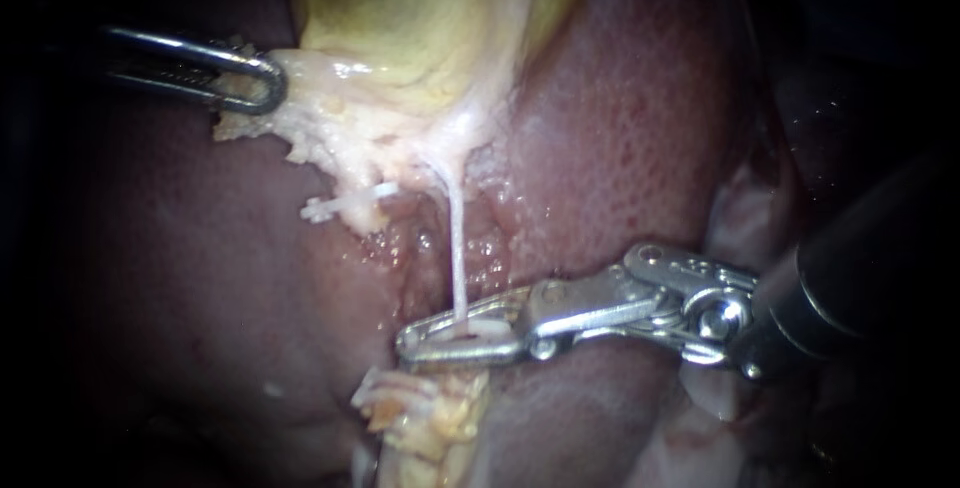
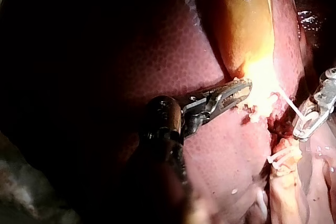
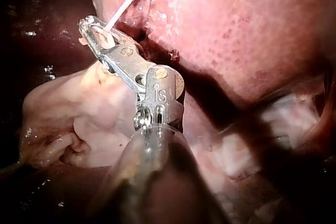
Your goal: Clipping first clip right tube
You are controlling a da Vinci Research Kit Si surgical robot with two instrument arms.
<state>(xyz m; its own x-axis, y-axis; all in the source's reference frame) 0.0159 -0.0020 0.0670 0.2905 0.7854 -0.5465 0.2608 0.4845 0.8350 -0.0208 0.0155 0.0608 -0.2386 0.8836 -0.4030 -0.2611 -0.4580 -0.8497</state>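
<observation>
A thin white tube, the right tube (image 1: 457, 248), runs down from the yellow gallbladder's (image 1: 420, 18) pale neck. My right instrument (image 1: 420, 340) comes in from the right, and its jaws are shut on the tube's lower end, where a white bit shows between them. In the right wrist view the tube (image 3: 123, 3) enters the jaws of that instrument (image 3: 92, 27) from ahead. My left instrument (image 1: 262, 83) is shut on pale tissue at the gallbladder's neck and holds it to the left. The left wrist view shows that instrument (image 2: 242, 88) gripping there.
The dark red liver (image 1: 620, 148) lies all around. A short white tube stub (image 1: 345, 206) sticks out left of the long tube. Ragged pale tissue (image 1: 420, 418) lies just below my right instrument's jaws. Raw wet tissue (image 1: 430, 243) borders the tube.
</observation>
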